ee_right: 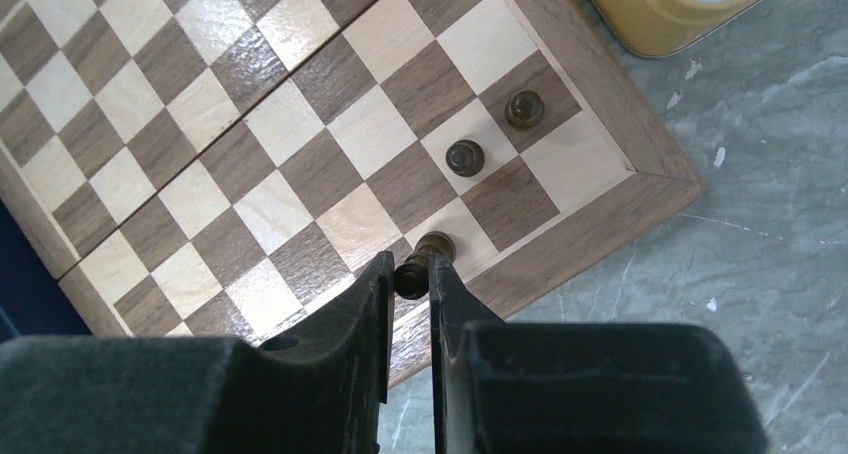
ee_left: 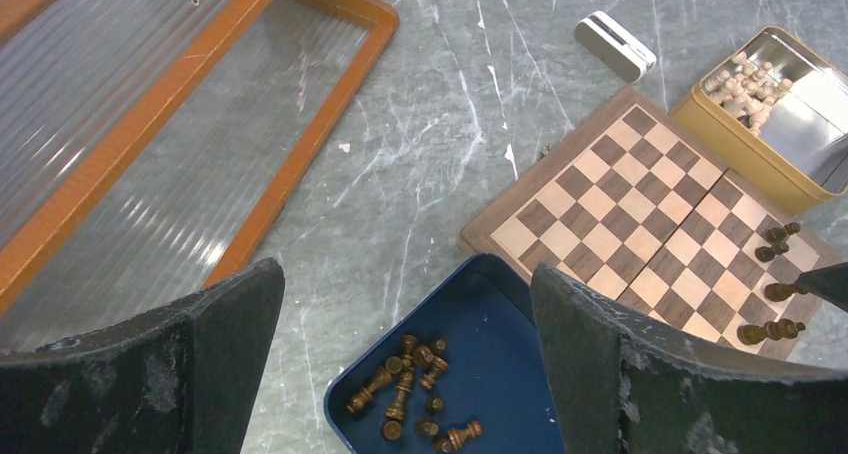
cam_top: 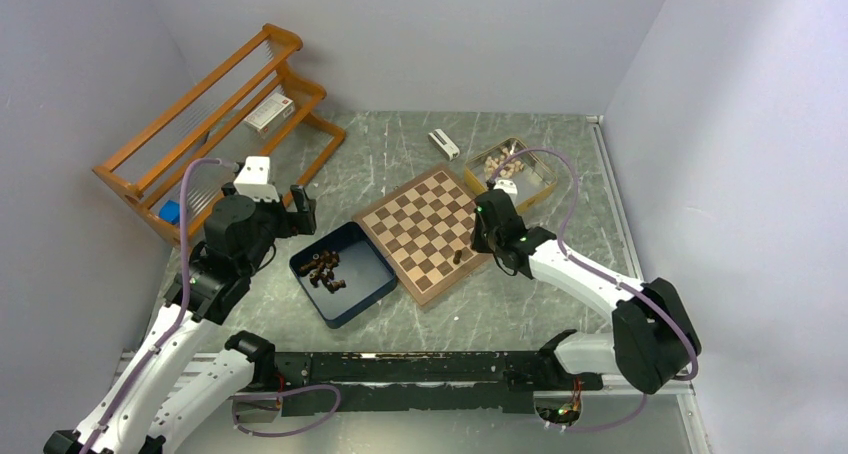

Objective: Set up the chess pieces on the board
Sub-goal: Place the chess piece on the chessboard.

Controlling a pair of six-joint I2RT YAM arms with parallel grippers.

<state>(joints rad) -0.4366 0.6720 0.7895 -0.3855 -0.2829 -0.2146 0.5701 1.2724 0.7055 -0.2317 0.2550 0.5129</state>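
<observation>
Black fingers (ee_right: 345,354) of the right jaws fill the bottom of the right wrist view, clenched on one dark brown chess piece (ee_right: 412,277) low over the edge squares of the board (ee_right: 250,164), near its corner. The piece's rounded top shows at the fingertips; its lower body and base show below them. The second round dark shape (ee_right: 437,246) just beyond the top is the held one's base. Two more dark pieces (ee_right: 465,157) stand upright on adjoining squares one row in. From the top view the board lies turned diagonal on the grey table (cam_top: 480,314), between a dark blue box (ee_left: 510,354) and a gold tin (ee_left: 740,159); the right arm covers that corner, so only one piece shows there. Box sits just beside board; whether they touch is unclear. Loose dark pieces (ee_left: 412,374) lie heaped in the box, the nearest cut off by the frame. Pale pieces (ee_left: 745,79) sit in the tin, count not readable. Left jaws stand released and wide, nothing between them, above the table by the box's far side. Small white object (ee_left: 615,46) lies beyond the board, too small to identify. Wooden rack (cam_top: 215,124) stands far left, cut off in the left wrist view.
</observation>
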